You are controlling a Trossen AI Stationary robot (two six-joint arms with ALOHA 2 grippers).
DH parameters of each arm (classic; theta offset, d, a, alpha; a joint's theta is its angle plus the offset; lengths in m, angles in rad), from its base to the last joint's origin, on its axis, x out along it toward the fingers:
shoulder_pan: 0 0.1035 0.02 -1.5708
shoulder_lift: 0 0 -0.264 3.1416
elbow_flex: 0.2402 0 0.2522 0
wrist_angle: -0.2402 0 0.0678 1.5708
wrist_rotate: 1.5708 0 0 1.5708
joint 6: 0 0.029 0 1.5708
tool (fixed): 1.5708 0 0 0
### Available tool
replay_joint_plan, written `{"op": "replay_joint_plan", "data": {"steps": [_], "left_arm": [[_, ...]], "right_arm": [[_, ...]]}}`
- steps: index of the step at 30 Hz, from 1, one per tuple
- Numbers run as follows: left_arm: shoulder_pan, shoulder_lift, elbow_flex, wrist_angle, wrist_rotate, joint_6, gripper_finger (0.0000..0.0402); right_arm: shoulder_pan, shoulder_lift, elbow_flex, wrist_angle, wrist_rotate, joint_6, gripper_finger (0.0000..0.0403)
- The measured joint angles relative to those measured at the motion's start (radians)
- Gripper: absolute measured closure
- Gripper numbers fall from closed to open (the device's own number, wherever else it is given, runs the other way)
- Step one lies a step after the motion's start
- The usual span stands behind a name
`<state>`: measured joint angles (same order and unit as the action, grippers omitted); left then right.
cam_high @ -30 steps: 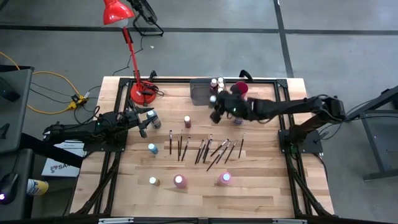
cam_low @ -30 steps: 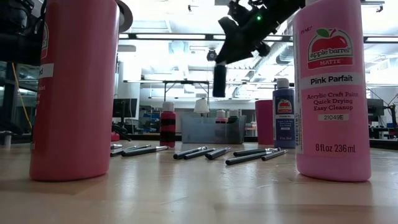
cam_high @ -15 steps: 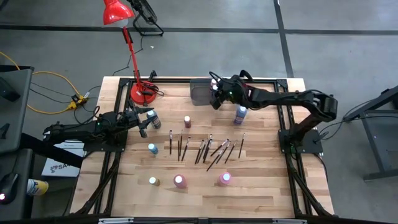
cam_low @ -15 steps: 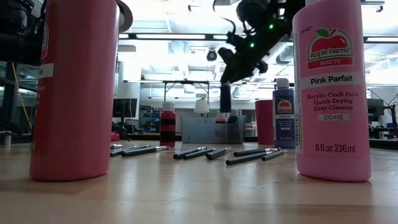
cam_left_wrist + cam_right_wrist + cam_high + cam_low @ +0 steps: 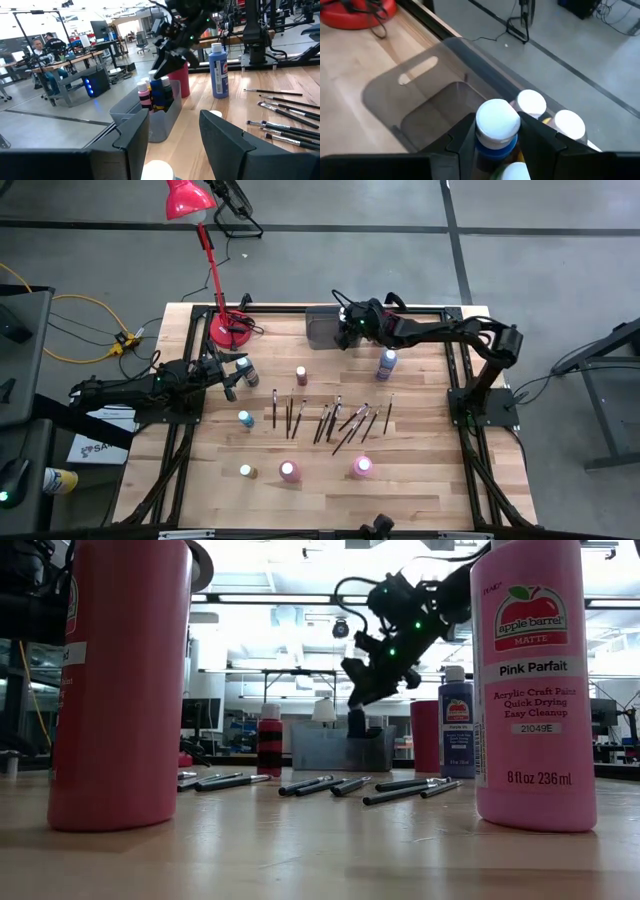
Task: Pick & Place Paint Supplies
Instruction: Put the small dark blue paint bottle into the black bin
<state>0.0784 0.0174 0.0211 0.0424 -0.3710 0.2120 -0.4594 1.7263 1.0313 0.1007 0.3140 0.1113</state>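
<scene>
Bottles are filling the translucent grey rectangular bin (image 5: 410, 95). Right gripper (image 5: 495, 135) is hanging over it, fingers clamped on a blue paint bottle with a white cap (image 5: 496, 122), beside three white-capped bottles (image 5: 547, 112) already inside. Releasing from this height risks tipping it against those neighbours. Left gripper (image 5: 172, 132) is waiting near the table's left edge, fingers apart around nothing. Thin dark-handled paintbrushes (image 5: 330, 418) are lying mid-table.
</scene>
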Motion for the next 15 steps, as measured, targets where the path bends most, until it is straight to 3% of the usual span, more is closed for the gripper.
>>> {"op": "replay_joint_plan", "data": {"steps": [15], "left_arm": [[0.0,0.0,0.0,0.0,0.001,0.0,0.0231]], "right_arm": [[-0.039,0.05,0.0,0.032,-0.01,-0.004,0.027]]}}
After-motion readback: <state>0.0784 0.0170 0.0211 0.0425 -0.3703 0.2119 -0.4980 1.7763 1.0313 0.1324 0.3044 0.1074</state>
